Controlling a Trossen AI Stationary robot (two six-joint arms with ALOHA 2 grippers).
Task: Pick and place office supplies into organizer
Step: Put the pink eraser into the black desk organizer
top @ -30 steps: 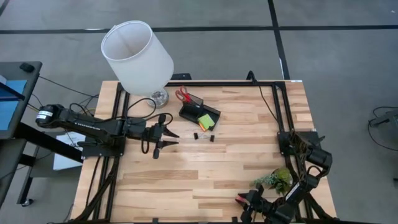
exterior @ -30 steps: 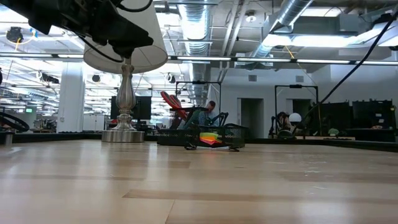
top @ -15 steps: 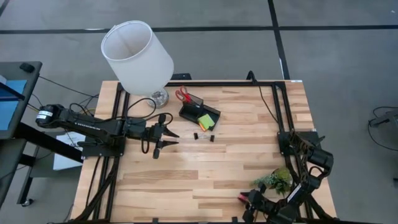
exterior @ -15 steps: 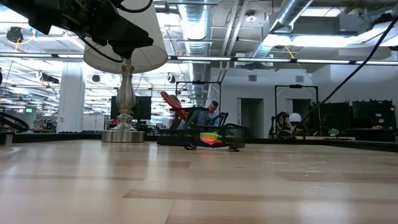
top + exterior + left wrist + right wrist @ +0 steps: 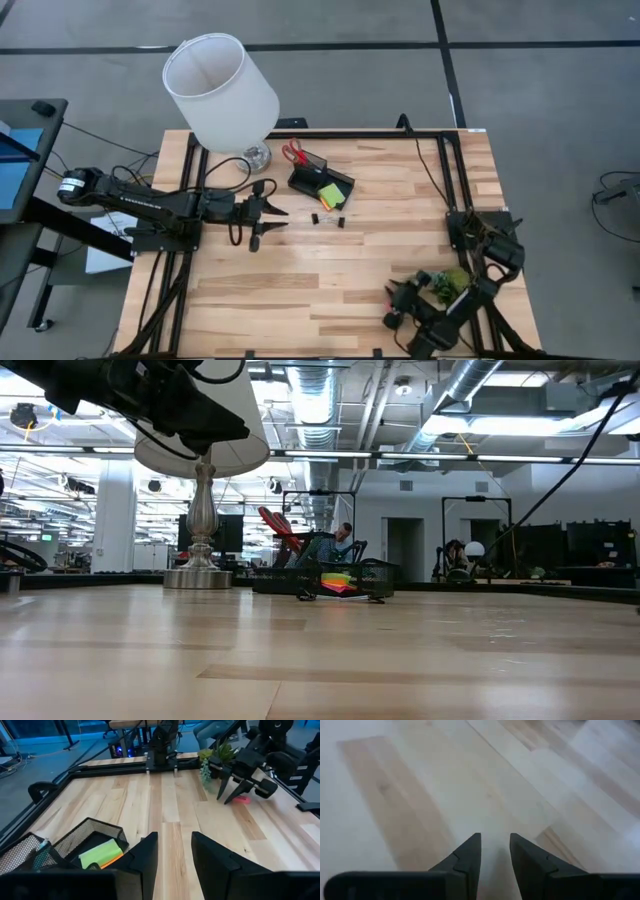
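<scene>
The black organizer (image 5: 318,181) stands at the table's far middle. Red-handled scissors (image 5: 293,152) stick up out of its cup, and a lime-green sticky-note pad (image 5: 333,193) lies in its tray. Two tiny black clips (image 5: 328,220) lie on the wood just in front of it. My left gripper (image 5: 280,222) hovers open left of the clips, pointing across the table. My right gripper (image 5: 395,303) is open near the front right, tips down over bare wood (image 5: 495,837). A small pink-red piece (image 5: 242,799) lies on the table beside its fingers.
A white-shaded lamp (image 5: 222,92) stands at the far left corner, its base (image 5: 200,575) left of the organizer (image 5: 330,575). A small green plant (image 5: 447,285) sits by my right arm. Black frame rails (image 5: 440,160) run along the table's edges. Bare wood fills the middle.
My right gripper has moved away from the near edge toward the table's middle, past the plant, and its wrist has tipped. The left arm and the supplies have stayed put.
</scene>
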